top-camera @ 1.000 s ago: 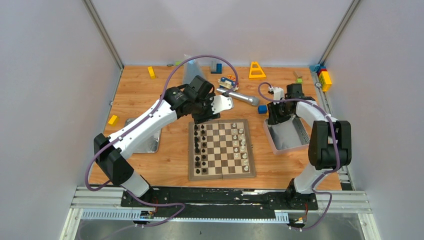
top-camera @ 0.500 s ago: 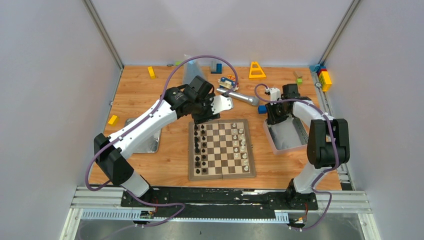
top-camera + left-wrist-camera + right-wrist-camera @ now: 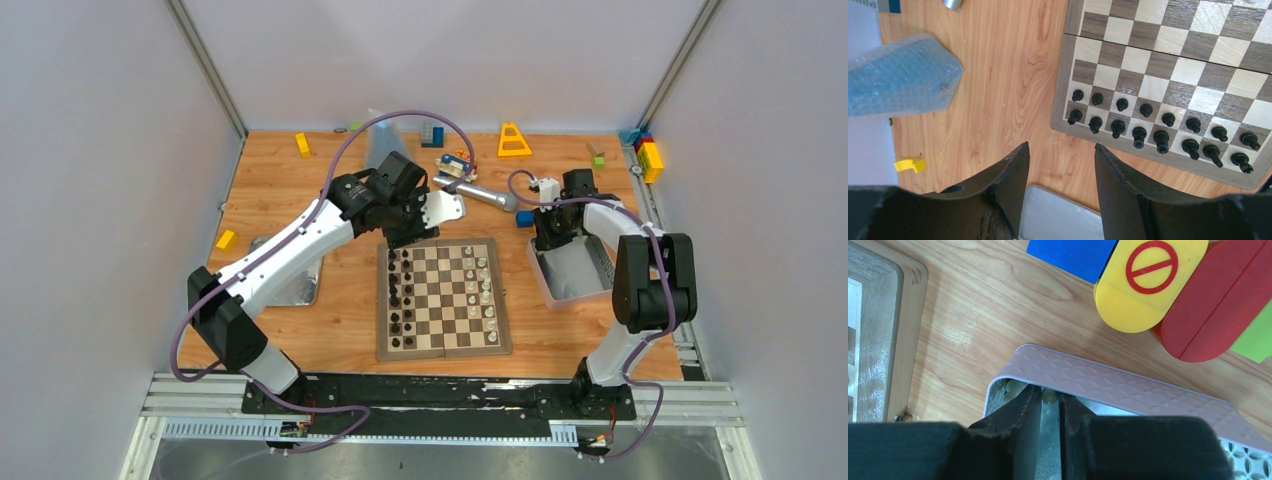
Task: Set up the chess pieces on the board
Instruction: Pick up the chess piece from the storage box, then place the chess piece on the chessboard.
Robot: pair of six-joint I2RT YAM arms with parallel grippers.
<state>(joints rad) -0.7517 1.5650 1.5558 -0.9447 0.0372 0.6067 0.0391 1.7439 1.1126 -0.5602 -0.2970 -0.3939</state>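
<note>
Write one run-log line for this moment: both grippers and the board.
left gripper: open, empty, near board | right gripper: in tin, tips at cream piece, grip unclear | black pieces: two full rows

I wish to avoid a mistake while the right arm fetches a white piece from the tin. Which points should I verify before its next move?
1. Right gripper inside the tin, at a cream piece: ok.
2. Firm hold on that piece: cannot tell; the fingers nearly meet, contact hidden.
3. Left gripper open and empty: ok.
4. Black pieces standing in two rows on the board: ok.
5. White pieces fill their two rows: not ok; some squares there are bare.
</note>
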